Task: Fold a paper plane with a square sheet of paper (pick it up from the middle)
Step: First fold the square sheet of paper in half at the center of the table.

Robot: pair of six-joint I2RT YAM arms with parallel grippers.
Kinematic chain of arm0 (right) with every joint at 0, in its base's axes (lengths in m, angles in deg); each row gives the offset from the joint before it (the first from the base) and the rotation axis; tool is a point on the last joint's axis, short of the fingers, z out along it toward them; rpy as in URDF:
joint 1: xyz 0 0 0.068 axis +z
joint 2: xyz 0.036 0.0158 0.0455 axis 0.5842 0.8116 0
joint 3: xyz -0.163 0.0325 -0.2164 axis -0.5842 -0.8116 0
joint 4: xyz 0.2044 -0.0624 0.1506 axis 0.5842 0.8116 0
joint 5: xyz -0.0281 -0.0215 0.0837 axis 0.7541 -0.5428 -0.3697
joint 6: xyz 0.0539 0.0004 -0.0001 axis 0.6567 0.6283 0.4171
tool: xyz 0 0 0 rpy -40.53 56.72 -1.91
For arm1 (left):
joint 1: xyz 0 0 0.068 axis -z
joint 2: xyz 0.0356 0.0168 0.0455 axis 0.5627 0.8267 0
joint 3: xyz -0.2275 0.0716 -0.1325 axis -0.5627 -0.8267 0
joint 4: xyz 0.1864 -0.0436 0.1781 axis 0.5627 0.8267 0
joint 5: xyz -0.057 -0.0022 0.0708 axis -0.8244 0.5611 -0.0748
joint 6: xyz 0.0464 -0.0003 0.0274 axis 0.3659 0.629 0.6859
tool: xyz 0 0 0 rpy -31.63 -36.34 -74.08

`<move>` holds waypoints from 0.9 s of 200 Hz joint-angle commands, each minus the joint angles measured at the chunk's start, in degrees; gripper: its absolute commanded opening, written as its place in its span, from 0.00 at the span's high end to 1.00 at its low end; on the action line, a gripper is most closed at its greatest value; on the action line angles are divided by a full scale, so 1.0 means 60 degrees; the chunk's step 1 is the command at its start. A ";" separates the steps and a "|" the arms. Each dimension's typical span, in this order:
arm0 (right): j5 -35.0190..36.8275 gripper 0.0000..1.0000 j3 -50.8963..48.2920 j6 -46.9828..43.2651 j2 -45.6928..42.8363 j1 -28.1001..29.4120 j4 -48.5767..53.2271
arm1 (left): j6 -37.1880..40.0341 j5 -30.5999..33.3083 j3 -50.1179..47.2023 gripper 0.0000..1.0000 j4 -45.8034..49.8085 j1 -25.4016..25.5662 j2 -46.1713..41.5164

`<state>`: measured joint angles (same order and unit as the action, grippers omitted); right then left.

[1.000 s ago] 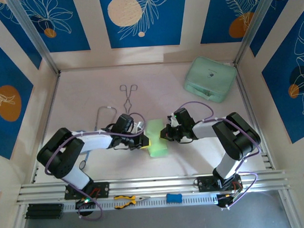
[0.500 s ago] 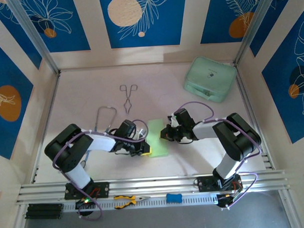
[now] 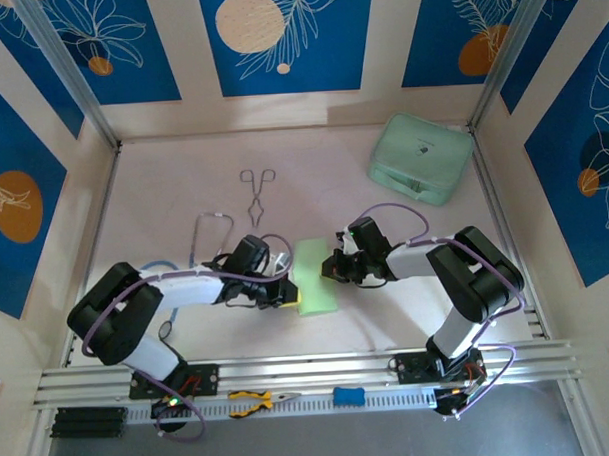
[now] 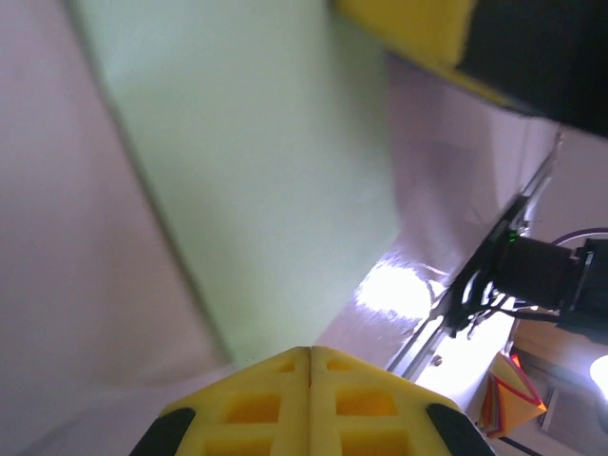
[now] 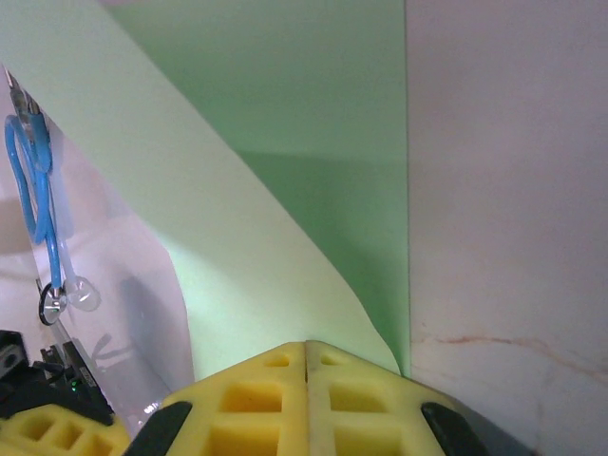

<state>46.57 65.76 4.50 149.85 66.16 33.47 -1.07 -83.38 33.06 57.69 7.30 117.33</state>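
Observation:
The square sheet of paper point(image 3: 316, 280) is thin and light green, and it lies partly doubled over between my two grippers at the table's middle. My left gripper point(image 3: 291, 290) is at its left edge; in the left wrist view the sheet point(image 4: 256, 171) narrows down to the shut yellow fingertips point(image 4: 311, 353). My right gripper point(image 3: 333, 268) is at its right edge. In the right wrist view a raised flap point(image 5: 237, 256) curves down into the shut tips point(image 5: 306, 348) over a shaded lower layer point(image 5: 342, 190). No finished dart is in view.
A bulky mint-green case point(image 3: 420, 159) stands at the back right. Metal tongs point(image 3: 256, 195) and a wire loop point(image 3: 211, 231) lie behind the left arm. A blue stethoscope rests at the left, and yellow pliers point(image 3: 252, 398) sit on the front rail.
The left arm swung its elbow out and to the front while its gripper shifted slightly along the sheet's left edge. The sheet's raised fold settled flatter. The right arm kept still.

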 commanded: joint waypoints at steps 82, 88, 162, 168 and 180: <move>0.1020 1.00 -0.0498 -0.0145 0.0298 0.0010 0.1705 | 0.0137 -0.0178 -0.0197 0.94 -0.0086 0.0525 0.1369; 0.1019 1.00 -0.0503 -0.0136 0.0305 0.0006 0.1690 | 0.0218 -0.0173 -0.0322 0.94 -0.0029 0.0538 0.1369; 0.1012 1.00 -0.0489 -0.0179 0.0272 -0.0014 0.1774 | 0.0952 0.0556 -0.0804 0.96 0.1366 0.0851 0.0880; 0.1016 1.00 -0.0501 -0.0196 0.0253 -0.0010 0.1793 | 0.0915 0.0543 -0.0835 0.96 0.1310 0.0866 0.0789; 0.0992 1.00 -0.0500 -0.0243 0.0251 -0.0030 0.1813 | 0.0884 0.0526 -0.0806 0.96 0.1314 0.0883 0.0591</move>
<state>47.03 65.73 4.48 149.41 66.14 34.34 3.32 -81.98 30.73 56.64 11.34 122.00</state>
